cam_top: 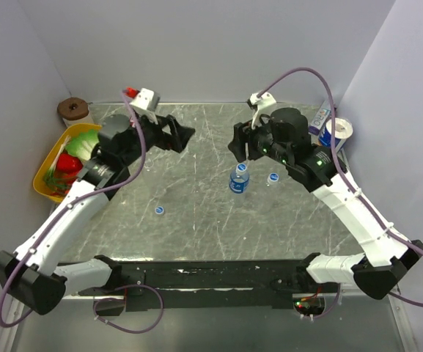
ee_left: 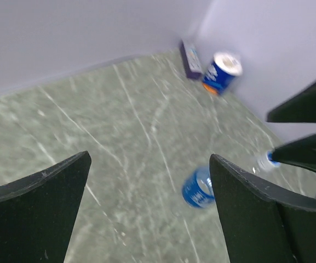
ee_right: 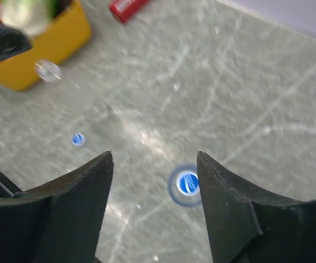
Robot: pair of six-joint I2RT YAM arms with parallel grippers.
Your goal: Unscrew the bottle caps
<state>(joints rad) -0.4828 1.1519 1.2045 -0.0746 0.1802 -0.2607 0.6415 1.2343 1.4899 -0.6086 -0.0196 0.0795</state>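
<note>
Black fingers of the right gripper (ee_right: 155,159) stood spread, empty, hanging above an upright bottle (cam_top: 239,178) whose blue cap (ee_right: 189,183) showed just off the gap, seemingly lined up for a descent and twist. The left gripper (ee_left: 150,159), likewise spread, faced that bottle, probably to steady it. One loose cap (cam_top: 159,210) lay well apart on the table (cam_top: 196,227).

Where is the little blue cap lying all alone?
In the top view, the loose blue cap lies on the table, left of centre, apart from and left of the standing bottle.
</note>
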